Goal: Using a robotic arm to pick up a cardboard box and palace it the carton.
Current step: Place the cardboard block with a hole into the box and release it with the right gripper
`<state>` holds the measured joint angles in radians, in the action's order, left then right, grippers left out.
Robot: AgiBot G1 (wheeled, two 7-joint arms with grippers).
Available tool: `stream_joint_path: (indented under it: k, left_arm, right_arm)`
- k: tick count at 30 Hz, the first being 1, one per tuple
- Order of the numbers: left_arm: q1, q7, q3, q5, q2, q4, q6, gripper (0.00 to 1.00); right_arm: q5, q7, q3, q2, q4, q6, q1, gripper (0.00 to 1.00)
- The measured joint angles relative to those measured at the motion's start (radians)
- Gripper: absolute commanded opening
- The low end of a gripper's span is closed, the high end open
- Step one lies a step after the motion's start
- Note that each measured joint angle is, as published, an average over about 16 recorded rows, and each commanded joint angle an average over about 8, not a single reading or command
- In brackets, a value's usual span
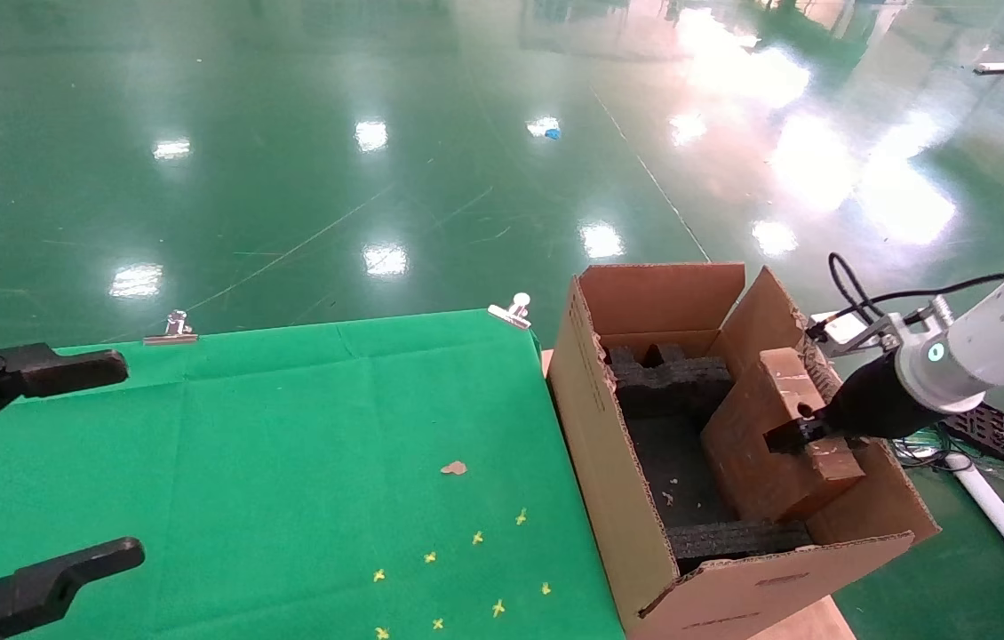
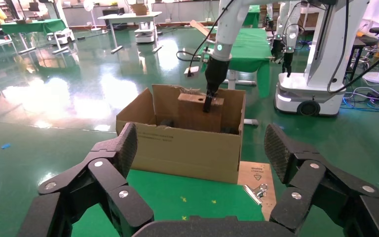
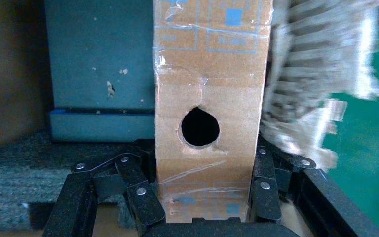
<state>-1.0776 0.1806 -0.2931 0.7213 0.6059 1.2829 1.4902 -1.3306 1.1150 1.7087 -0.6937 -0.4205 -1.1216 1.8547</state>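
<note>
Green-clothed table [image 1: 289,427] — carton [image 1: 617,480] at its edge, yellow crosses [image 1: 475,538].

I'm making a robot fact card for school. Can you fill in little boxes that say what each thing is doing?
Right gripper: shut on the cardboard box, fingers on both sides
Cardboard box: tilted, partly inside the carton
Carton: open, black foam blocks inside
Left gripper: open, idle over the green table
</note>
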Motion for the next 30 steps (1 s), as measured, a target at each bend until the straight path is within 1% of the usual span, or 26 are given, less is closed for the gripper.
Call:
stream_joint_path:
  k: [3, 11, 18, 30]
  left_arm:
    - [0.000, 0.000, 0.000, 0.000, 0.000, 0.000, 0.000, 1.00]
    - [0.000, 0.000, -0.001, 0.000, 0.000, 0.000, 0.000, 1.00]
    - [0.000, -0.001, -0.001, -0.001, 0.000, 0.000, 0.000, 1.00]
    - [0.000, -0.001, -0.002, -0.001, -0.001, 0.000, -0.001, 1.00]
  right_arm:
    - [0.025, -0.034, -0.012, -0.007, 0.022, 0.019, -0.033, 0.00]
    - [0.079, -0.122, -0.041, -0.016, 0.082, 0.028, -0.081, 0.99]
    - [0.093, -0.169, -0.048, -0.031, 0.139, 0.006, -0.085, 1.00]
    - [0.083, -0.202, -0.043, -0.067, 0.210, -0.017, -0.066, 1.00]
